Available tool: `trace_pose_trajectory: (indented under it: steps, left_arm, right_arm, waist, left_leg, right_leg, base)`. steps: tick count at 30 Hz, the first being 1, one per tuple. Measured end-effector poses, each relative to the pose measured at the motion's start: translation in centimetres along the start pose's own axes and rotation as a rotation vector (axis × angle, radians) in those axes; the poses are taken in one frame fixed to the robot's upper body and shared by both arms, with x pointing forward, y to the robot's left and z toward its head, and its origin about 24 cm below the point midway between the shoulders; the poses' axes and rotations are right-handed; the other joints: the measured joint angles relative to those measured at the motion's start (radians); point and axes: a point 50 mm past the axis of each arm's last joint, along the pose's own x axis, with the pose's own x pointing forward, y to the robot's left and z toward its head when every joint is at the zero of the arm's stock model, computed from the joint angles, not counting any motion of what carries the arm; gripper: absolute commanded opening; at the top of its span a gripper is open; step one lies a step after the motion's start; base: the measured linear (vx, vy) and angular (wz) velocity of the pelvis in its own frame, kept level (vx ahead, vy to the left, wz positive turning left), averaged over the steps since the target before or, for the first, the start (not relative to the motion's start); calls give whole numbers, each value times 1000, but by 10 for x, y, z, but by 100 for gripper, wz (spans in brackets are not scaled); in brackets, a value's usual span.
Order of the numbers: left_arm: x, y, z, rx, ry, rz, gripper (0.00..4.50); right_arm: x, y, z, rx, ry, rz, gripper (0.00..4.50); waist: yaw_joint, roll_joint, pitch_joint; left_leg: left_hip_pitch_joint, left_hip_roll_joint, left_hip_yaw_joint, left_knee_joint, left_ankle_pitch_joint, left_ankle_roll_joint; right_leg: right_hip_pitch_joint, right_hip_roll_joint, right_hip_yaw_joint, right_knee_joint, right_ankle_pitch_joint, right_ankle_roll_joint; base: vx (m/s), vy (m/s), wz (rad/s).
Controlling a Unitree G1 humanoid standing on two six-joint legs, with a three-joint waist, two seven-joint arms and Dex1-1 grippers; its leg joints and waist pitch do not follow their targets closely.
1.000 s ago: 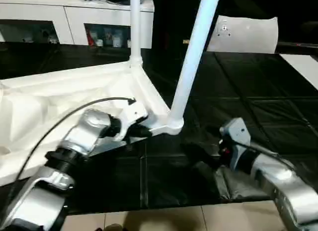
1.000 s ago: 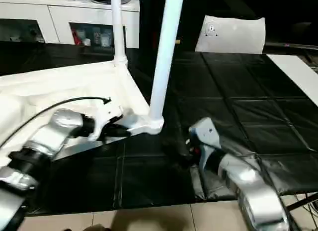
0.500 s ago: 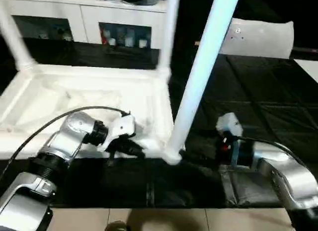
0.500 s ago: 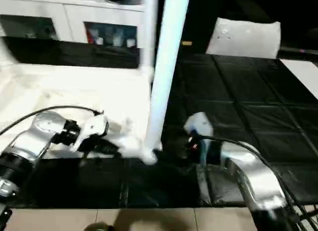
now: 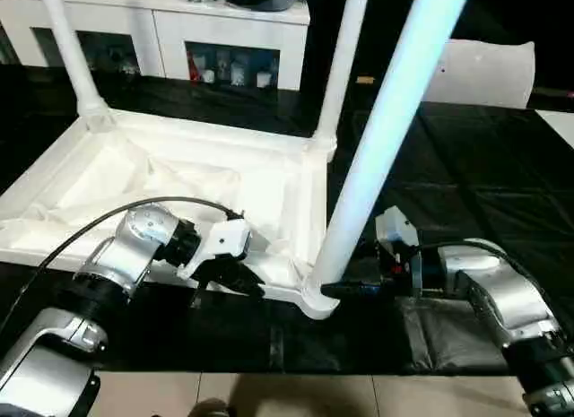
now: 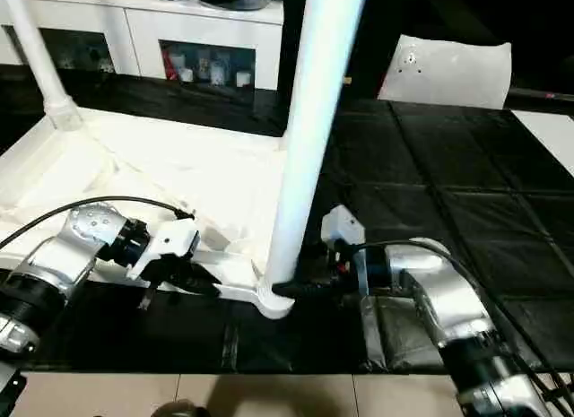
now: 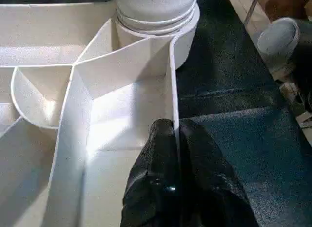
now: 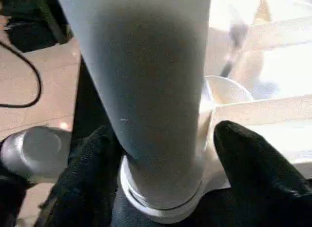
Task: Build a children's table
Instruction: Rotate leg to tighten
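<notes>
The white tabletop (image 5: 197, 134) lies upside down on the black mat, ribs facing up. Three white legs stand in its corner sockets: one at the far left (image 5: 67, 49), one at the far right (image 5: 345, 58), and a thick near one (image 5: 386, 139) at the front right corner. My left gripper (image 5: 238, 275) is shut on the tabletop's thin front rim wall (image 7: 171, 90), just left of that corner socket (image 7: 156, 12). My right gripper (image 5: 345, 289) reaches in from the right, open. Its fingers (image 8: 253, 163) straddle the base of the near leg (image 8: 146, 66), one finger close against it and the other a little apart.
A white cabinet (image 5: 170, 31) with glass doors stands behind the mat. A flat white sheet (image 5: 489, 72) with a small hole leans at the back right. Black mat (image 5: 466, 166) stretches to the right. Tiled floor (image 5: 287, 395) runs along the near edge.
The tabletop has turned and come nearer, bringing the far left leg into view. My right gripper has moved in to the near leg's base and its fingers have narrowed around it. The left gripper keeps its grip.
</notes>
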Motion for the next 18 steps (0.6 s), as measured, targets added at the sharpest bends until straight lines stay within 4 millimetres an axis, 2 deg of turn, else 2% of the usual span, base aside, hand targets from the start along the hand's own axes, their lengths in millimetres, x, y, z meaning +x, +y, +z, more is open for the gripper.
trace_pose_trajectory:
  steps: [2,10,18]
  left_arm:
    - [0,1,0,5,4,-4,0]
    - [0,5,2,22,20,-16,0]
    - [2,7,1,9,19,-4,0]
  right_arm:
    - [1,-2,1,-15,3,15,269]
    - [8,-3,3,-45,9,70,204]
    - [8,-3,2,-40,13,71,194]
  waist:
    - [1,0,0]
    - [12,0,0]
    - [17,0,0]
  left_leg:
    - [0,0,0,0,0,0]
    - [0,0,2,0,1,1]
    - [-1,0,2,0,1,1]
  right_leg:
    - [0,0,0,1,0,0]
    - [0,-2,-2,1,0,0]
    - [0,-3,-2,1,0,0]
  base:
    - [0,0,0]
    - [0,0,0]
    - [0,0,0]
